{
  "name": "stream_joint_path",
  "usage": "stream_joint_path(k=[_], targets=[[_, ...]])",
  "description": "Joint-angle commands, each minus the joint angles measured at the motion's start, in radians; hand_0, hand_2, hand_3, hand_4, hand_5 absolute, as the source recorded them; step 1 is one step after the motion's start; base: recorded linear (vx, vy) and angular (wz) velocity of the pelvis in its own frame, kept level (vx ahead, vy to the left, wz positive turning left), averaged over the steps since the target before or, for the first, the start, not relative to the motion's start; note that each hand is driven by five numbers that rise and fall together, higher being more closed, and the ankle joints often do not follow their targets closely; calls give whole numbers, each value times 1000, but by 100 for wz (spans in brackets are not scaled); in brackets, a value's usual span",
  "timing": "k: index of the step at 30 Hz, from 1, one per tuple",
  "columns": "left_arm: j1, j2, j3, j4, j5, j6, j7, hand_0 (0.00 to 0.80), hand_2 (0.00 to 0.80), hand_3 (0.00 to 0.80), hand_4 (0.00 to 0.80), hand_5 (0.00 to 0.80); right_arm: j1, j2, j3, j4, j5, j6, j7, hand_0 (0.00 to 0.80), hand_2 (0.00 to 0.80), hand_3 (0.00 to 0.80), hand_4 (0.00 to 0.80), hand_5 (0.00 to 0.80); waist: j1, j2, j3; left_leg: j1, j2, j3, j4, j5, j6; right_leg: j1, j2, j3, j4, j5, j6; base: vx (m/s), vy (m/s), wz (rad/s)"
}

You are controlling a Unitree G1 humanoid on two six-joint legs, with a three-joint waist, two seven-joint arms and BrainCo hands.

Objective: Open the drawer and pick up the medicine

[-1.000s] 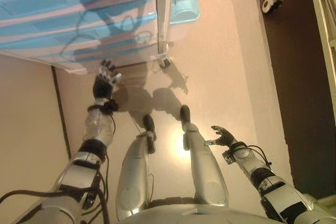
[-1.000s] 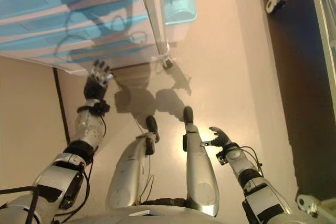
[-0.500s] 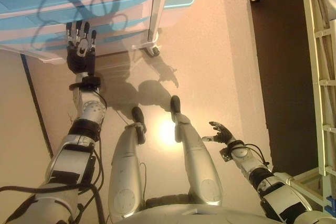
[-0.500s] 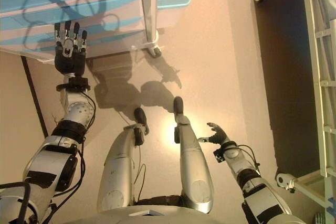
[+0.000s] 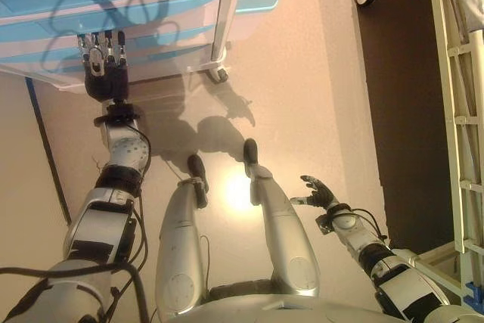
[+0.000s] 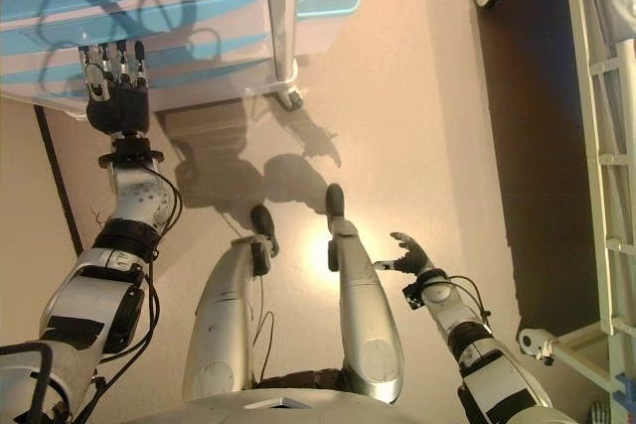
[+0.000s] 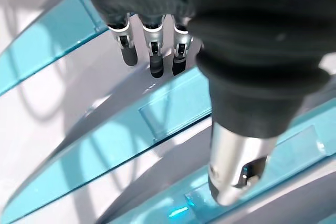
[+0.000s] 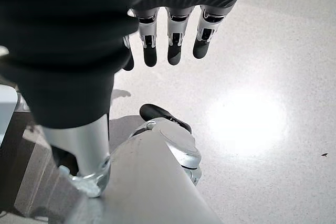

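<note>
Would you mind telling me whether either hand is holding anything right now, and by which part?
Nothing is held. The left hand reaches with straight fingers at the drawer unit; the right hand hangs open over the floor.

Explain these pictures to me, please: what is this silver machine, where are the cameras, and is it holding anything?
It is a humanoid robot standing on two legs. The two wide pictures come from a pair of cameras in its head, looking down past its own arms at the floor. The two close pictures come from cameras on its wrists, each looking along that hand.

In front of it stands a drawer cabinet on wheels, with pale drawers and blue fronts. The left hand is raised to those fronts with its fingers straight; the left wrist view shows the fingertips close by a blue strip, gripping nothing. The right hand hangs low at the robot's side, fingers relaxed, above bare floor.

Neither hand holds anything. No drawer looks pulled out, and no medicine can be seen.
</note>
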Motion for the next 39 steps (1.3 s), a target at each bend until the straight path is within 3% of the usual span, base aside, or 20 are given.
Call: stream_joint_path(k=[1, 2, 11, 14, 19, 22, 25, 31, 35, 36, 37, 39], targets=[[-145, 127, 107, -112, -42, -134, -190, 627, 627, 627, 627, 627, 85, -6, 40, -14, 25, -18, 5, 0, 0, 0, 0, 0, 40, 0, -18, 25, -65, -38, 19, -109, -16, 62, -13, -74, -23, -10, 10, 3, -37, 3], [-147, 132, 111, -115, -53, -137, -200, 800, 800, 800, 800, 800, 87, -5, 39, -13, 23, -18, 5, 0, 0, 0, 0, 0, 41, 1, -18, 29, -65, -39, 14, -108, -16, 66, -13, -74, -25, -10, 10, -1, -35, 3], [-106, 134, 135, -205, -60, -87, -267, 800, 800, 800, 800, 800, 97, -1, 28, -20, 6, -6, -8, 0, 0, 0, 0, 0, 74, 22, -27, 99, -80, -63, -70, -69, -13, 128, -13, -84, -26, -42, 4, -15, -58, 2], [-19, 97, 156, -255, -48, -49, -280, 800, 800, 800, 800, 800, 104, 0, 12, -25, -16, 9, -20, 0, 0, 0, 0, 0, 97, 42, -40, 138, -94, -86, -118, -43, -15, 163, -19, -95, -18, -67, -2, -4, -123, 10], [245, -44, 177, -314, 10, 116, -296, 800, 800, 800, 800, 800, 125, 3, -26, -41, -57, 70, -34, 0, 0, 0, 0, 0, 163, 81, -82, 240, -126, -171, -241, 26, -30, 269, -41, -129, -39, -103, -12, 72, -195, 39], [432, -116, 168, -268, 167, 202, -257, 800, 800, 800, 800, 800, 152, -7, -72, -55, -56, 102, -42, 0, 0, 0, 0, 0, 201, 107, -122, 315, -131, -232, -335, 76, -45, 349, -50, -158, -79, -120, -20, 116, -188, 66], [580, -136, 192, -161, 314, 274, -246, 800, 800, 800, 800, 800, 177, -33, -128, -55, -81, 131, -26, 0, 0, 0, 0, 0, 230, 134, -172, 377, -122, -269, -421, 123, -68, 422, -55, -201, -121, -139, -33, 132, -105, 83], [739, -129, 244, 30, 454, 367, -160, 800, 800, 800, 800, 800, 194, -70, -202, 11, -112, 121, -6, 0, 0, 0, 0, 0, 266, 174, -260, 441, -98, -315, -533, 199, -108, 508, -42, -275, -163, -164, -56, 75, -61, 65], [798, -144, 250, 118, 559, 394, -119, 800, 800, 800, 800, 800, 196, -77, -245, 60, -130, 118, 7, 0, 0, 0, 0, 0, 287, 184, -299, 465, -111, -343, -535, 201, -115, 533, -50, -317, -160, -173, -65, 53, 5, 48], [804, -145, 250, 132, 590, 389, -98, 464, 464, 464, 464, 464, 197, -78, -251, 67, -133, 116, 11, 0, 0, 0, 0, 0, 288, 185, -305, 469, -114, -349, -532, 199, -115, 537, -51, -323, -160, -174, -66, 81, 17, 44], [811, -149, 241, 165, 633, 391, -80, 0, 0, 0, 0, 0, 199, -77, -262, 81, -138, 119, 18, 0, 0, 0, 0, 0, 292, 185, -318, 479, -120, -358, -526, 194, -114, 547, -53, -332, -158, -175, -69, 97, 22, 42], [820, -150, 238, 213, 722, 380, -51, 0, 0, 0, 0, 0, 206, -73, -275, 98, -145, 119, 23, 0, 0, 0, 0, 0, 294, 186, -335, 498, -129, -373, -523, 188, -111, 564, -55, -339, -156, -178, -70, 119, 31, 27]])
